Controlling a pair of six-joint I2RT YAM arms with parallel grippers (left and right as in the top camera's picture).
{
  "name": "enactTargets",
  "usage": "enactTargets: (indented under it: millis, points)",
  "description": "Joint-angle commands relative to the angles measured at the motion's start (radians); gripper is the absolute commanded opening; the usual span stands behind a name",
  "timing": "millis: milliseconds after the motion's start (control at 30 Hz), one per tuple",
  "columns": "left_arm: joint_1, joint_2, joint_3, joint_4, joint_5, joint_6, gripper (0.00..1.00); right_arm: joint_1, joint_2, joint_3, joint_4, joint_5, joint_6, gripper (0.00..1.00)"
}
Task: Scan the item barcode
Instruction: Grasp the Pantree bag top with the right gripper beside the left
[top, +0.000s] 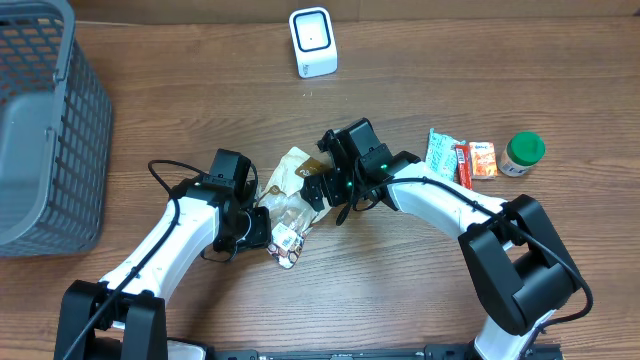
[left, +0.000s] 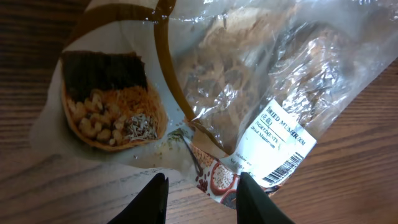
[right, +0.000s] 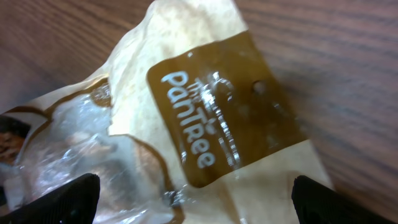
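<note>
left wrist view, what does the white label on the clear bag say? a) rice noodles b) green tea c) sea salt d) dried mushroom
d: the label on the bag reads dried mushroom, just above the barcode.
</note>
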Motion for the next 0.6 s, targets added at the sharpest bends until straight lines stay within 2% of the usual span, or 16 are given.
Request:
enactTargets:
  millis: [0,233,567]
  points:
    - [-0.008,0.006,-0.010,0.014,-0.009,-0.016,0.29,0.004,-0.002,-0.005,0.004,-0.068,0.014,1.00]
    - [-0.008,0.006,-0.010,0.028,-0.010,-0.016,0.29,0.006,-0.002,-0.005,0.076,-0.067,0.014,1.00]
    - [-0.009,0.006,-0.010,0.043,-0.014,-0.016,0.28,0.031,0.078,-0.006,0.079,-0.067,0.049,1.00]
